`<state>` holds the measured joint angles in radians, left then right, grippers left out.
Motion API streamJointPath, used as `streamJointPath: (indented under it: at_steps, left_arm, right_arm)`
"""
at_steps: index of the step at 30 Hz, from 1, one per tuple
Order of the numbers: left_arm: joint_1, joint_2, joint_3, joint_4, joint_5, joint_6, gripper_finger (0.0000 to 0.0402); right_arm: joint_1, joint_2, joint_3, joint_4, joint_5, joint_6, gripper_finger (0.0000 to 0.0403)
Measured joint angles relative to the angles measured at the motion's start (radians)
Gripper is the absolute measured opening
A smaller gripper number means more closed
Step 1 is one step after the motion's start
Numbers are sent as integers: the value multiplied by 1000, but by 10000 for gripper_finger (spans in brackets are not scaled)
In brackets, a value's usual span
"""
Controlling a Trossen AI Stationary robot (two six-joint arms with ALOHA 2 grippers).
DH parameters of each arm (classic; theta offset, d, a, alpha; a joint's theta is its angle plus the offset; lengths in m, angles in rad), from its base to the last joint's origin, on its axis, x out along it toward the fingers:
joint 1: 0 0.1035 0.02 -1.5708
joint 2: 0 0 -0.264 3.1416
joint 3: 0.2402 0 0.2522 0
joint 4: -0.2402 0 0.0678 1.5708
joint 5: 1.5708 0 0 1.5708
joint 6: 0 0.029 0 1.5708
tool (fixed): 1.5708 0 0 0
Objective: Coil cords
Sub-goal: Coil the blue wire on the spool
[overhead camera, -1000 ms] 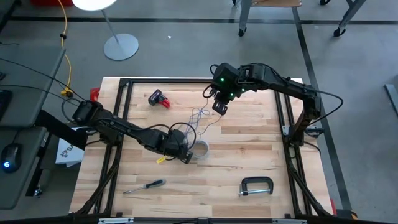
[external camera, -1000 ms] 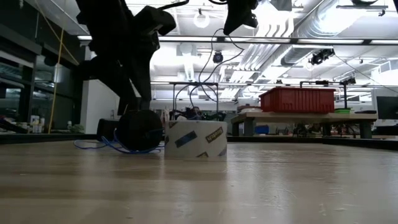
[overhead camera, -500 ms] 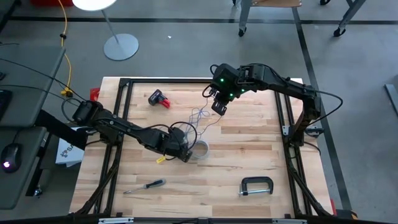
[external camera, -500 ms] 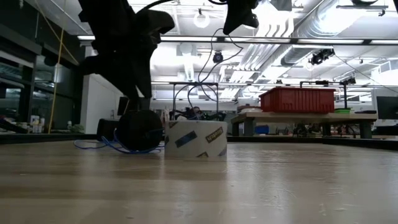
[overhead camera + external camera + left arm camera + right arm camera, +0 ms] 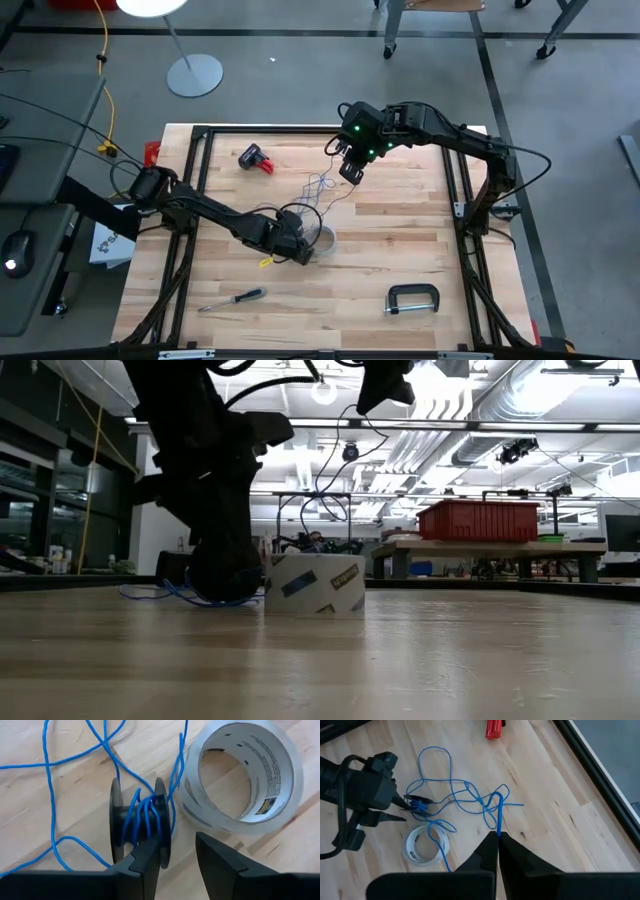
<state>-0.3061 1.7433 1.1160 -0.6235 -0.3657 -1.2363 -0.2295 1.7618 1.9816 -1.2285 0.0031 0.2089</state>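
A: High view first: we see the left gripper (image 5: 297,250) low over the middle of the table (image 5: 400,260), just beside the roll of clear tape (image 5: 322,238). What do we get from its wrist camera?

B: We see its two fingers (image 5: 142,865) standing apart, with nothing clamped between them. One finger sits against the flange of a small black spool (image 5: 137,827), the other points into the gap by the tape roll (image 5: 245,775). So the jaws are partly open and empty.

A: And the cord?

B: We find the blue cord (image 5: 50,795) wound a few turns around the spool's core, with the rest running off in loose loops over the wood. The spool is touching the tape roll or just beside it; we cannot tell which.

A: The right gripper (image 5: 350,170) hangs above the far half of the table. From its wrist view we see its fingers (image 5: 485,852) closed tight on a strand of the blue cord (image 5: 465,795), which rises from the tangle to the fingertips.

B: In the low view we see the tape roll (image 5: 314,582) upright on the table, the blue cord (image 5: 160,594) lying flat beside it.
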Motion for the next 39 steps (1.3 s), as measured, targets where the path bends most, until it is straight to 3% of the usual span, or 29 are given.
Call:
streamJointPath:
  at_steps: [6,13,17,22,32,39]
  left_arm:
    - [4,12,0,-3,-13,-16,108]
    - [15,12,0,-13,-63,-13,9]
    - [19,-12,0,-13,-37,-17,4]
    - [0,-143,46,-48,-5,35,2]
    - [-8,-449,274,-320,8,208,1]
    - [1,-531,461,-631,72,269,1]
  right_arm:
    - [0,0,0,0,-2,0,1]
    - [0,0,0,32,-15,-6,1]
    - [-2,0,0,33,-20,-16,1]
    - [-26,-17,0,33,-4,-147,1]
    - [-76,-35,1,9,-38,-294,1]
    - [-76,-35,1,16,-36,-371,8]
